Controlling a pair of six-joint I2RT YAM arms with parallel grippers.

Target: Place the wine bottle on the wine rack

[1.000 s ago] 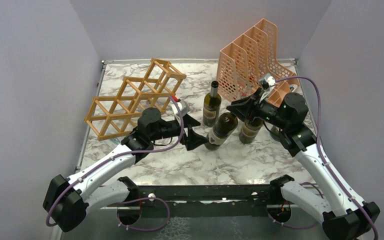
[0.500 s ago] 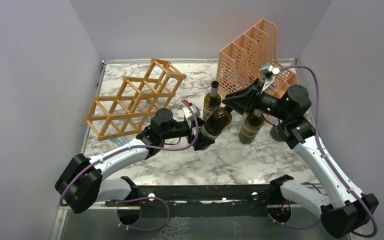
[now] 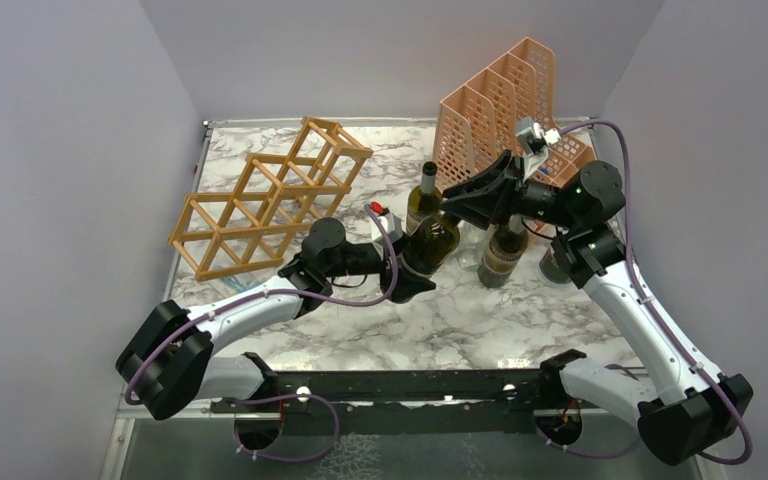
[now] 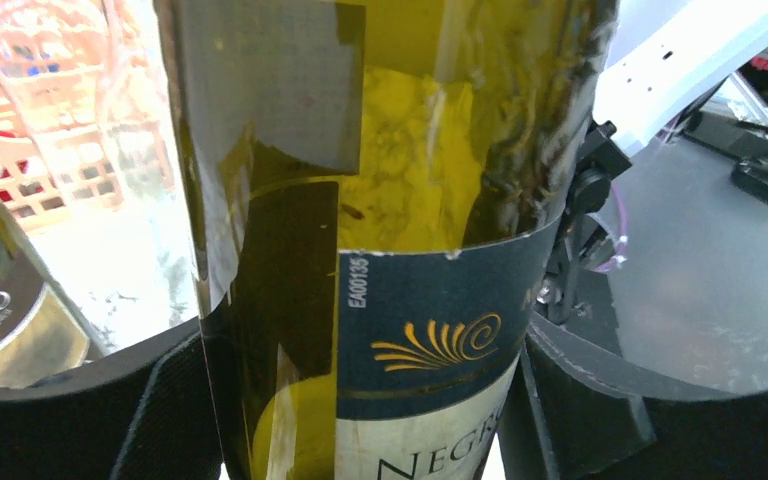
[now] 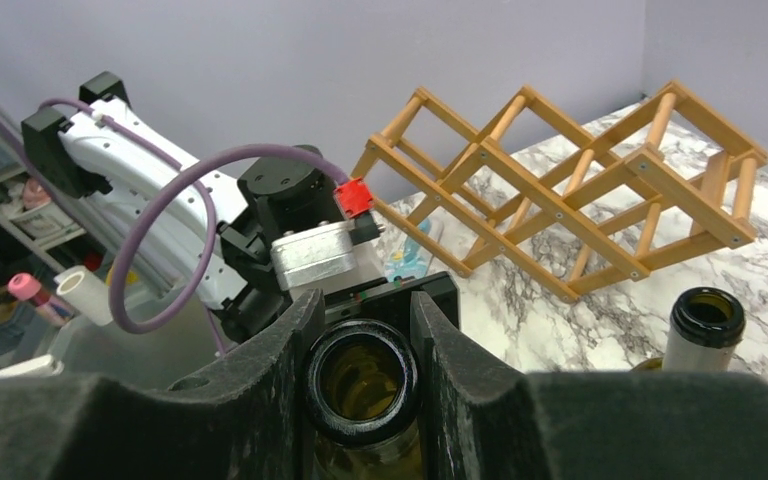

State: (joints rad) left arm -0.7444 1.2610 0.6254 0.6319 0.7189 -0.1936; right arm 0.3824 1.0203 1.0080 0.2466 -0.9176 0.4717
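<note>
Marble table (image 3: 460, 320), grey walls. Wine bottle (image 3: 428, 247) tilted at centre, shared grip: left gripper (image 3: 407, 268) clamped round labelled body, right gripper (image 5: 360, 378) pinching neck at mouth, likely to lay it sideways. Mouth uncorked; fill unclear. Wine rack (image 3: 290, 180) well apart at left, cells bottle-free.

Green wine bottle (image 4: 400, 150) (navy label (image 4: 430, 345))

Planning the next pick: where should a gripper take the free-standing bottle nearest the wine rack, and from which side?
Probably its labelled body, coming in level from the wine rack side. The upright bottle stands vertical with bare marble on that side, while the file holder and the held bottle crowd its right and near side. The left gripper spans a like-sized body, so width should fit.
</note>
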